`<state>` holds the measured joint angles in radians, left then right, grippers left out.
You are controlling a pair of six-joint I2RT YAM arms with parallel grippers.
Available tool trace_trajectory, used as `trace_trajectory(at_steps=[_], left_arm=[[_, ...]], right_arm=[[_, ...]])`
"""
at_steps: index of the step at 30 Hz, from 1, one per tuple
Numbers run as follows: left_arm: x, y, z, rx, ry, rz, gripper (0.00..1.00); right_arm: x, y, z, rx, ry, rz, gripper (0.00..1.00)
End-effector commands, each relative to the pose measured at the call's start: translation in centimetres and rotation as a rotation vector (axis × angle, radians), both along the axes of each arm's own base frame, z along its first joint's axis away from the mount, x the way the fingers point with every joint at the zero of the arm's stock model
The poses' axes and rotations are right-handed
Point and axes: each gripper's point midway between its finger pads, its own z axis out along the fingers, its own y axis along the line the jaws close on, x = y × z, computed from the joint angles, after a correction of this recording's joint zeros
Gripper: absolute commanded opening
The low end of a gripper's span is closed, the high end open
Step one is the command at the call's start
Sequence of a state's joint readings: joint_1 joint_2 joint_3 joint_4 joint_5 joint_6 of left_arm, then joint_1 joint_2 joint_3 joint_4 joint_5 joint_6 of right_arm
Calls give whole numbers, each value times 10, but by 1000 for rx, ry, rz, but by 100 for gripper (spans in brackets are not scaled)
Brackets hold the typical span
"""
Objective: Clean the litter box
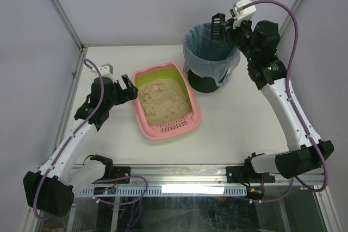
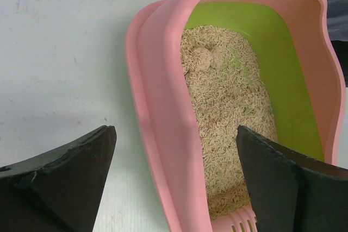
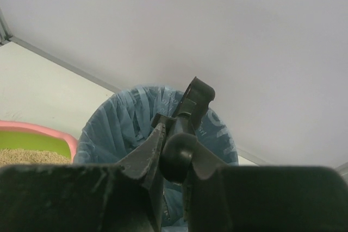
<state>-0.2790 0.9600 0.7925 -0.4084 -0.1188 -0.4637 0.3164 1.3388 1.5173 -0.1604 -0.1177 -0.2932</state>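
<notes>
You had a white table (image 1: 239, 129) boxed in by pale grey walls (image 1: 163, 4). At the left, your left gripper (image 1: 130, 86) stood spread wide at the left rim of the litter box (image 1: 142, 125), which lay left of centre, just beside the black bin (image 1: 202, 83). Above the bin's blue bag (image 1: 197, 44), your right gripper (image 1: 227, 25) pinched the black scoop (image 1: 217, 24) — the bag's pale print was too blurred to read.

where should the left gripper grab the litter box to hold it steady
Probably the long pink rim of the litter box nearest the open left gripper, coming from above on that side. The wall there is thin, raised and bare, so one finger can go outside and one inside, above the litter.
</notes>
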Motion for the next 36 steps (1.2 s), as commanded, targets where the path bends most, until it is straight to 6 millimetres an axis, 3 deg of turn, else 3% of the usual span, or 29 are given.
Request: trace_trajectory(at_steps=[1, 5, 10, 18, 26, 29, 32, 36], left_arm=[[9, -9, 18, -42, -63, -43, 95], [10, -11, 15, -43, -53, -57, 93], [13, -13, 13, -40, -41, -62, 84], [24, -17, 2, -85, 17, -12, 71], [36, -24, -9, -42, 42, 4, 59], [38, -30, -15, -33, 62, -15, 55], [37, -31, -10, -30, 61, -20, 57], [31, -19, 23, -18, -39, 7, 68]], right_arm=[[-33, -8, 77, 47, -157, -46, 0], [-56, 14, 101, 129, -158, 56, 0], [-74, 63, 93, 196, -44, 256, 0], [-93, 129, 41, 193, 172, 449, 0], [-90, 177, -37, 27, 377, 473, 0], [-87, 189, -58, -35, 403, 445, 0], [-84, 192, -70, -43, 414, 426, 0], [-92, 191, -70, 32, 402, 437, 0]])
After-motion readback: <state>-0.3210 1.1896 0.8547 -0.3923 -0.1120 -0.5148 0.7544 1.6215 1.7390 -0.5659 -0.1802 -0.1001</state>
